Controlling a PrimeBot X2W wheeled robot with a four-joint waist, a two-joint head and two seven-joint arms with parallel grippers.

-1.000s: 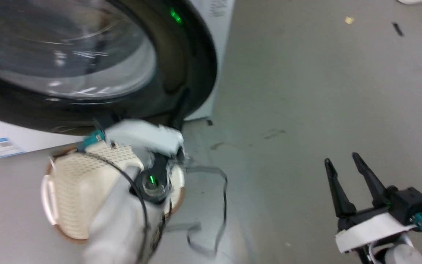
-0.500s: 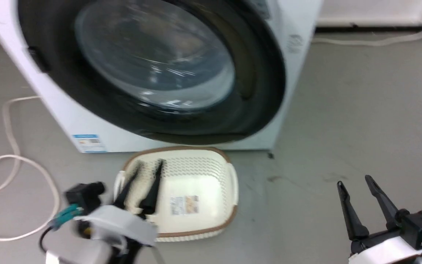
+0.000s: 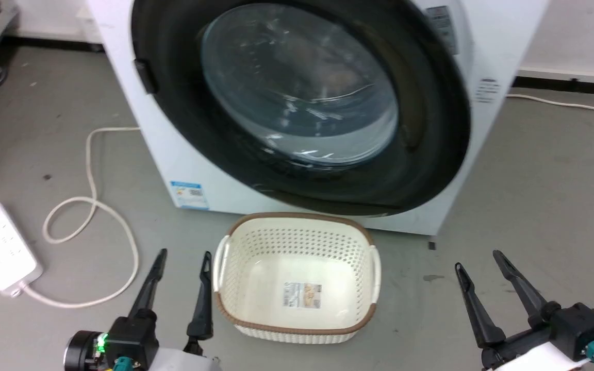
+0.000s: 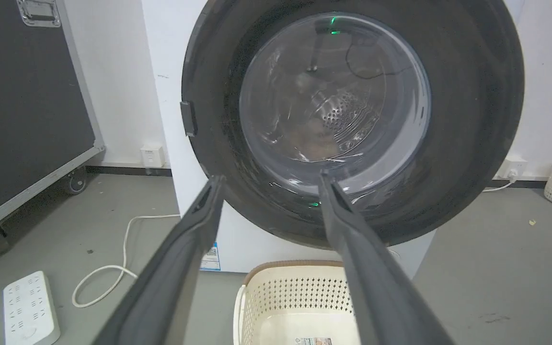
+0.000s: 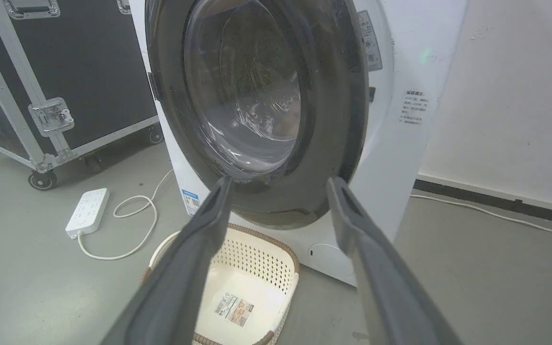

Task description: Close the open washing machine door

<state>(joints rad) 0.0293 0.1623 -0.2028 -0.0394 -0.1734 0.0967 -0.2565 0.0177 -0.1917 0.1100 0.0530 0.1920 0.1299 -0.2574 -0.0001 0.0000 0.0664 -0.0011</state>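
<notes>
The door (image 3: 431, 129) stands ajar on the machine (image 3: 183, 165), just behind the basket (image 3: 297, 216); it still has to be pushed shut. Left gripper (image 3: 184, 253) and right gripper (image 3: 477, 260) flank the basket, fingers apart, empty.

Washing machine (image 3: 219, 198): white front-loader, stood on grey floor (image 3: 534, 206). Washing machine door (image 3: 421, 129): glossy black rim, bulging clear glass, seen ajar, its right side off the front.
</notes>
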